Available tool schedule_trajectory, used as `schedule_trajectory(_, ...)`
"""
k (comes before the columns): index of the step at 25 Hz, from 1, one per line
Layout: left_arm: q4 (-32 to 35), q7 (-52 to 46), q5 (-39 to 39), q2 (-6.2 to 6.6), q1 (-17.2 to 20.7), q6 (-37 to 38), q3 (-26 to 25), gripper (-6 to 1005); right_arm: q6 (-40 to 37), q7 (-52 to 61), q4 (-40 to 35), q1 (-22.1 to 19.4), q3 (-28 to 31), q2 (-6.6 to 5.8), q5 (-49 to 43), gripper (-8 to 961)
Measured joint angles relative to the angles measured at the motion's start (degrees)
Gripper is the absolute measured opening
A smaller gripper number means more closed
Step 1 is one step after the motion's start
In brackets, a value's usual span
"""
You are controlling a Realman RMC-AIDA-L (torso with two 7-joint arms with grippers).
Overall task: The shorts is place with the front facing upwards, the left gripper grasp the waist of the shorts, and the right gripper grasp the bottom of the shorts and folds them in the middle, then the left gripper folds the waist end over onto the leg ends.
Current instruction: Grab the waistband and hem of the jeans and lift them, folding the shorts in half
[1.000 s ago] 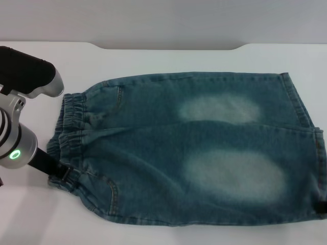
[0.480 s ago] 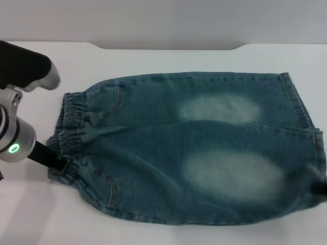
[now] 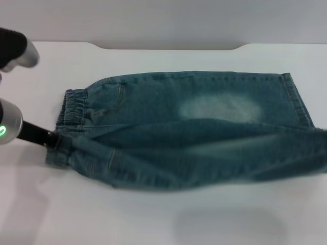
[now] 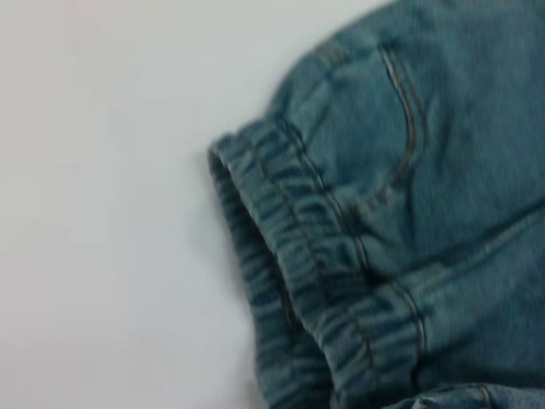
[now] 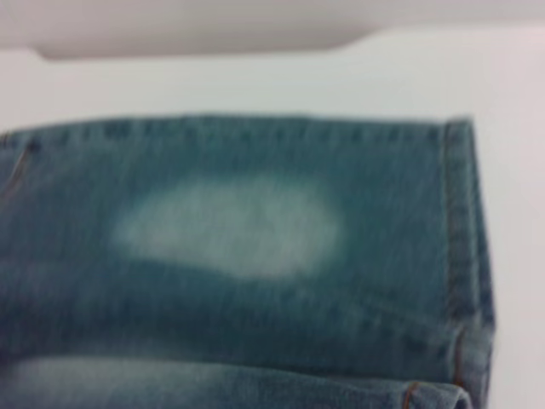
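Observation:
The blue denim shorts (image 3: pixel 204 109) lie front up on the white table (image 3: pixel 127 219), elastic waist (image 3: pixel 74 104) to the left and leg ends to the right. My left gripper (image 3: pixel 52 140) is shut on the near corner of the waist. The near half (image 3: pixel 204 153) hangs raised and stretched above the table, casting a shadow in front. The left wrist view shows the gathered waistband (image 4: pixel 315 281) and a pocket seam. Seen from the right wrist are the far leg's faded patch (image 5: pixel 230 226) and its hem (image 5: pixel 464 256). The right gripper itself is out of sight past the right edge.
The white table's back edge (image 3: pixel 168 47) runs behind the shorts, with a grey wall beyond. Bare tabletop lies in front of the shorts and to their left. My left arm's upper link (image 3: pixel 15 48) sits at the far left.
The near half of the shorts has risen off the table and moved toward the far half. My left gripper has moved up and back with the waist corner. The right leg end rose too.

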Motion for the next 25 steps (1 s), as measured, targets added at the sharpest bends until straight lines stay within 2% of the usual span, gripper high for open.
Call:
schedule_trajectory(3,-0.48,0.0,0.0,0.0,0.16,0.76,-0.29,80,-1.78,-0.8,0.19,0.35,0.52,0.02,0.01,18)
schedule_trajectory(4,-1.11,0.03,-0.13,-0.01,0.37,3.91,-1.39,81,-2.81,-1.19,0.31,0.48,0.63,0.03,0.01,18)
schedule_trajectory(10,-1.11,0.04,-0.32,0.03,0.3,8.43,-1.94,84,-10.67,-3.78,0.35,1.24,0.8,-0.02,-0.32,19)
schedule_trajectory(12,-1.05,0.04,-0.37,0.02,0.24,10.59,-1.96,86,-14.52,-4.93,-0.77,2.08,0.79,-0.06,-0.38,19)
schedule_trajectory(25,1.76,0.07,-2.75,-0.08,-0.54,22.25,-1.45,94,-24.36,-7.68,-7.42,4.75,0.53,0.06,-0.47,19)
